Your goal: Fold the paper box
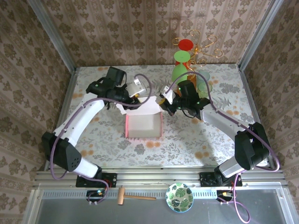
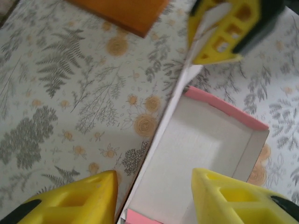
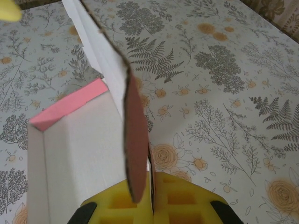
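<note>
The paper box (image 1: 143, 125) lies mid-table as a shallow pink tray, its pale lid flap (image 1: 140, 108) raised at the far side. In the left wrist view its whitish inside (image 2: 196, 144) and pink rim show. My left gripper (image 2: 154, 176) is open above the box's far left wall, one yellow finger (image 2: 84, 200) outside and the other over the inside. My right gripper (image 3: 152, 176) is shut on the upright side flap (image 3: 135, 140) at the far right corner. From above, the left gripper (image 1: 135, 98) and right gripper (image 1: 164, 101) sit at the two far corners.
An orange-brown wooden block (image 2: 121, 11) lies just beyond the box. Green cups and a red disc on a gold wire stand (image 1: 187, 60) are at the back. A wooden mallet (image 1: 128, 197) and a green patterned bowl (image 1: 180, 197) rest on the near rail.
</note>
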Robot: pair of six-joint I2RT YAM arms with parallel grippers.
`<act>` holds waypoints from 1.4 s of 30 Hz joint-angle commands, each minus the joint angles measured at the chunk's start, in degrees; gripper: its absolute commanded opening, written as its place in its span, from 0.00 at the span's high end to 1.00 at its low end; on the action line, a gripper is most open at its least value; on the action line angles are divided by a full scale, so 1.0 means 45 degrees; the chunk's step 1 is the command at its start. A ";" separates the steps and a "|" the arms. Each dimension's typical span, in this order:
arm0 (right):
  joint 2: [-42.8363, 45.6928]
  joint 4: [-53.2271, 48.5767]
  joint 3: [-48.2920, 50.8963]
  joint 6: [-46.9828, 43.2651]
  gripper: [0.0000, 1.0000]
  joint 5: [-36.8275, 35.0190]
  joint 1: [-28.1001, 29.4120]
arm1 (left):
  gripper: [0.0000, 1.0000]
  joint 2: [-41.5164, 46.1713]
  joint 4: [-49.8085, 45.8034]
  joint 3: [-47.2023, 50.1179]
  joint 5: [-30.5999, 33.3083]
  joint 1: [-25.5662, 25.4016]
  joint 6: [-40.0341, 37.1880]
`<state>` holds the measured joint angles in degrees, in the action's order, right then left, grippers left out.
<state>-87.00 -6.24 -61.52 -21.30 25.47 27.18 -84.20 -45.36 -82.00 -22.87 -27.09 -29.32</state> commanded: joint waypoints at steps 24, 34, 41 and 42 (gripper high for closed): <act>-0.0752 -0.0195 0.0165 -0.0423 1.00 0.0947 -0.0705 | 0.46 0.0876 0.5315 0.5376 -0.2924 0.4265 0.3279; -0.1055 -0.0190 -0.0083 -0.0384 1.00 0.0998 -0.0757 | 0.48 -0.0714 0.5066 0.4636 -0.2556 0.3873 0.2682; -0.1148 0.0050 -0.0099 0.0002 1.00 0.0696 -0.0749 | 0.70 -0.1438 0.5125 0.4128 -0.2781 0.3507 0.3535; -0.1154 0.0139 -0.0124 0.0125 1.00 0.0582 -0.0762 | 0.74 -0.1493 0.5108 0.4101 -0.2700 0.3413 0.3738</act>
<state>-91.02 -6.44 -60.40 -22.06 28.73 24.12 -90.15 -22.50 -61.45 -33.87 -10.57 -14.02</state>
